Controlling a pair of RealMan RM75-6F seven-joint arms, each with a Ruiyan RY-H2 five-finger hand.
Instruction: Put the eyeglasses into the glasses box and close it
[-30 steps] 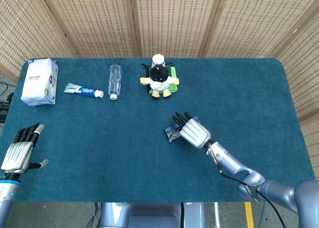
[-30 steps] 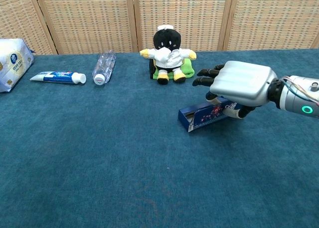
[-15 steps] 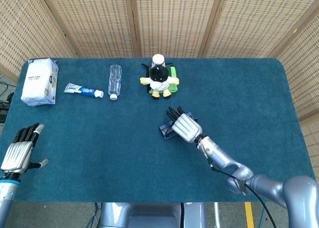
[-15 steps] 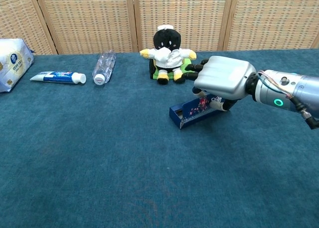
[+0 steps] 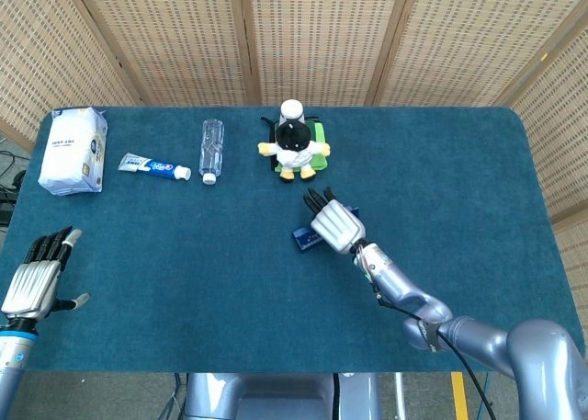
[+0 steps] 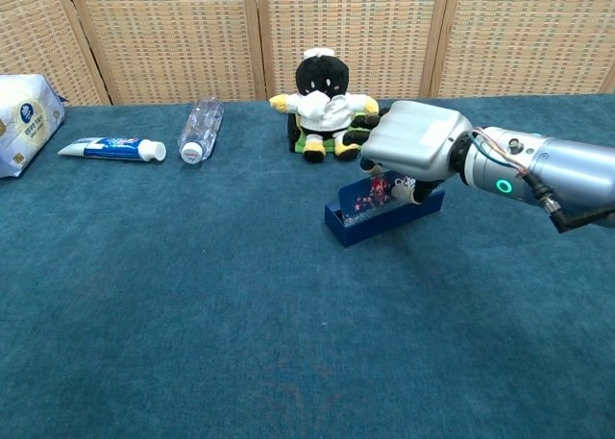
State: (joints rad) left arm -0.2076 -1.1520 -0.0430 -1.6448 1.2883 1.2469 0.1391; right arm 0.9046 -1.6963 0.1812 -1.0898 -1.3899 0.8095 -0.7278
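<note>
Robot lab, blue-carpeted table (image 5: pixel 459 163), woven screens (image 5: pixel 312 34), staged household props

Two cameras, one high up and one low down.

The head view looks down from high above the near edge of the blue bench (image 5: pixel 184 282), so the whole top shows, with the stuffed penguin toy (image 5: pixel 294 144) far back by the woven screens. The chest view sits low and close, looking straight across the bench toward that toy (image 6: pixel 322 103). Both views share the toy, the water bottle (image 5: pixel 211 149) left of it, and the right hand (image 6: pixel 413 141) just in front of it.
</note>
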